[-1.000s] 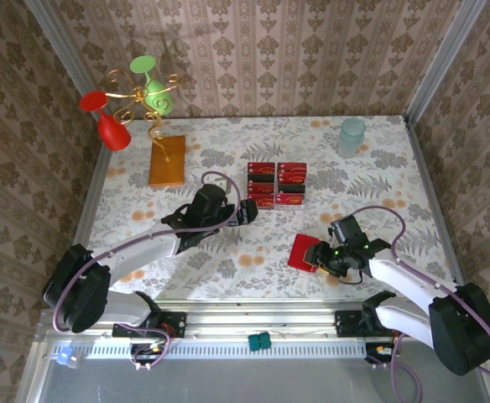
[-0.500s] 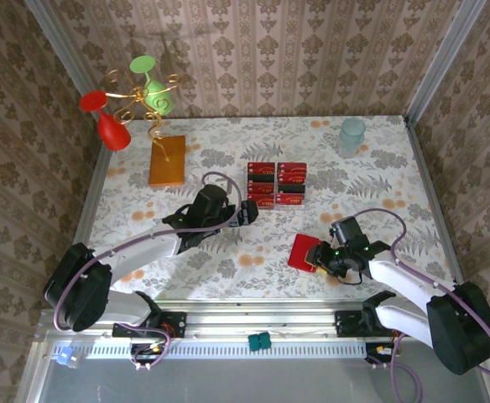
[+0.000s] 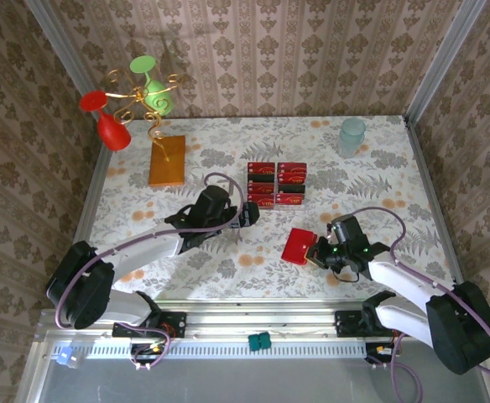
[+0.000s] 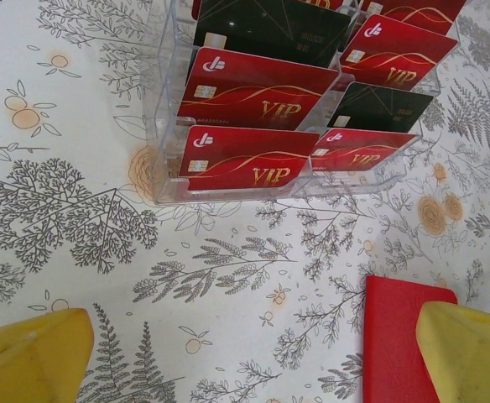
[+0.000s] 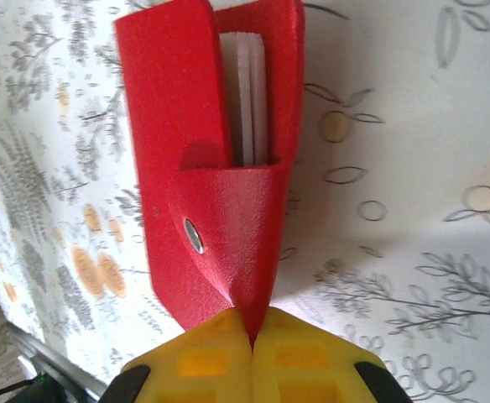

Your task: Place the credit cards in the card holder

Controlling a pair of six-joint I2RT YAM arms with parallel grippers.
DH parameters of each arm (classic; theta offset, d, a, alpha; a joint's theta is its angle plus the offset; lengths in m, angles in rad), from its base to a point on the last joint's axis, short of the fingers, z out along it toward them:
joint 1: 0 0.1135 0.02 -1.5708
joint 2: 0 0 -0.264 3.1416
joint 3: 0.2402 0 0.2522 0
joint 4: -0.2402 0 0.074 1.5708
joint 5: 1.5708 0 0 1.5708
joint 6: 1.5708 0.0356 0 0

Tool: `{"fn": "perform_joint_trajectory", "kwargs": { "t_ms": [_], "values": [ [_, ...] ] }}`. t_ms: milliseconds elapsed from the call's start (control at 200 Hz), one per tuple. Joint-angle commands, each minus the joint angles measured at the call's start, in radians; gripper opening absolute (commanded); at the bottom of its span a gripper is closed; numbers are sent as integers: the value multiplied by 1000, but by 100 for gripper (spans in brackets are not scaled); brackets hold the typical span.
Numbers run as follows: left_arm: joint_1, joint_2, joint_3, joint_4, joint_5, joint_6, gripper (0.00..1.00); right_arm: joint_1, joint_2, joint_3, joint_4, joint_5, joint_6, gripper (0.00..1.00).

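Red card holder is sitting close to the counter's near edge, right of the middle, in the top view. Right pincer is biting its right side. Left pincer is hanging mid-counter with jaws spread wide, just short of the credit cards, which are standing in rows near the counter's centre, a bit towards the far edge. My read: holder is being secured and opened, no card lifted yet. Can't tell from up here whether the holder is lying flat or tipping up.

Left wrist view: credit cards are sitting tiered in a clear rack, red VIP ones mixed with a couple of dark cards. Left pincer is gaping, nothing between its yellow fingers. Card holder is showing at bottom right, partly behind the other finger. Rack's back rows are running off the frame top, so card count is unclear.

Right wrist view: right pincer is clamping shut on the tip of the holder's flap, the one carrying the snap stud. Card holder is gaping open, pale pocket layers showing inside. Can't tell whether a card is sitting in there.

Next move, I'm guessing: right pincer lifting the holder and carrying it over to the left pincer, in front of the rack. Thin card, narrow slot, so alignment is going to matter.
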Motion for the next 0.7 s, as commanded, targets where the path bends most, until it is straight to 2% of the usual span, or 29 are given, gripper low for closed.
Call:
{"fn": "perform_joint_trajectory", "kwargs": {
  "t_ms": [0, 215, 310, 540, 695],
  "values": [
    [24, -20, 46, -32, 29, 15, 100, 5, -28, 86, 40, -93, 7, 0],
    [159, -49, 33, 58, 303, -29, 100, 50, 33, 238, 112, -196, 35, 0],
    [203, -65, 11, 132, 387, -83, 100, 93, 94, 308, 168, -220, 60, 0],
    [219, -84, -36, 282, 425, -190, 100, 206, 266, 456, 307, -233, 115, 0],
    [221, -87, -115, 414, 425, -263, 95, 242, 320, 504, 348, -234, 134, 0]
  ]
}}
